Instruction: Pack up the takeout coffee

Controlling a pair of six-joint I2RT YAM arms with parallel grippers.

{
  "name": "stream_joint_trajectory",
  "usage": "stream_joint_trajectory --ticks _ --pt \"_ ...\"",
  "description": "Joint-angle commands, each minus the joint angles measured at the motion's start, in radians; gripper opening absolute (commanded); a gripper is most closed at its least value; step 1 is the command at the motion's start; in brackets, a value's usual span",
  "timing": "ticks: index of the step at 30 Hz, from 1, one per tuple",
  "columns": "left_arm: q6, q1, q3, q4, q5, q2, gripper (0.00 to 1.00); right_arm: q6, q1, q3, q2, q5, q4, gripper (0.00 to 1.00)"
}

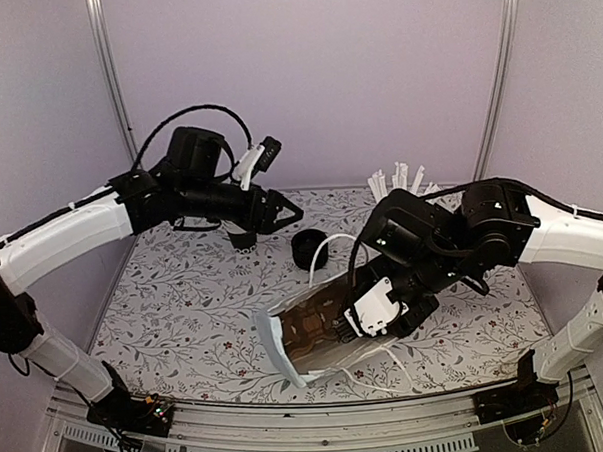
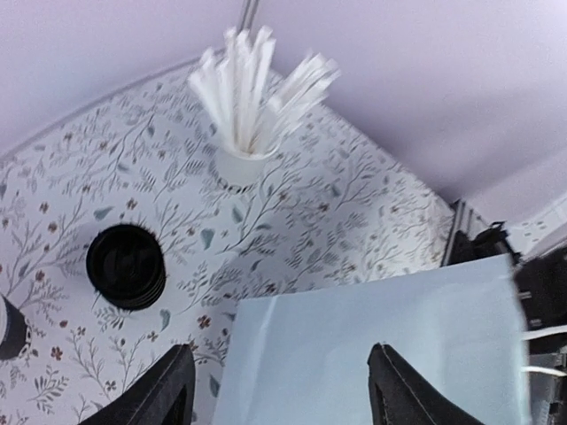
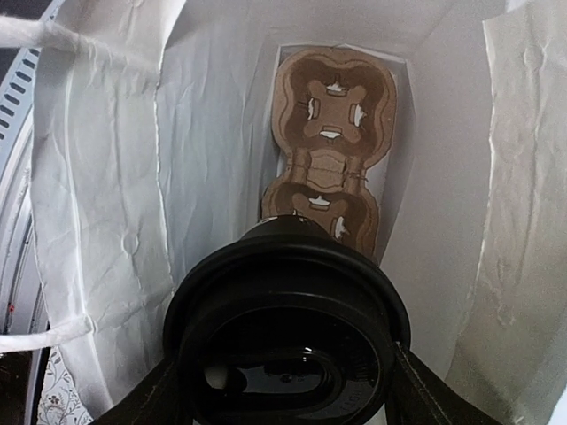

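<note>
The takeout coffee (image 3: 288, 341), a black cup with a round black lid, is gripped between my right gripper's (image 3: 283, 394) two fingers. It hangs inside the white paper bag (image 3: 106, 204), above the brown cardboard cup carrier (image 3: 332, 142) on the bag's bottom. In the top view the bag (image 1: 287, 352) lies tilted at the table's front middle, with my right gripper (image 1: 344, 324) reaching into its mouth and hiding the cup. My left gripper (image 1: 284, 215) is open and empty, raised at the back left. In its own view it (image 2: 283, 398) hovers over the bag's outer wall (image 2: 381, 345).
A stack of black lids (image 1: 309, 248) sits behind the bag and also shows in the left wrist view (image 2: 126, 266). A black cup stack (image 1: 244, 238) stands to its left. A white cup of wrapped straws (image 2: 241, 164) stands at the back right (image 1: 400, 180).
</note>
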Motion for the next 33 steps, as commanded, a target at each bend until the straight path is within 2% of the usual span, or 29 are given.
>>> stream_joint_trajectory --ticks 1,10,15,33 --pt "0.04 0.07 -0.121 0.076 0.034 0.144 0.68 -0.038 0.006 -0.088 -0.06 0.034 0.106 0.45" --pt "0.066 0.067 -0.08 0.139 0.164 0.352 0.66 -0.053 0.007 -0.154 -0.067 0.067 0.198 0.45" --pt "0.079 0.07 -0.073 0.147 0.202 0.389 0.67 -0.105 0.007 -0.202 -0.079 0.121 0.298 0.45" --pt "0.165 0.079 -0.091 0.171 0.365 0.427 0.66 -0.11 0.001 -0.25 -0.042 0.093 0.376 0.44"
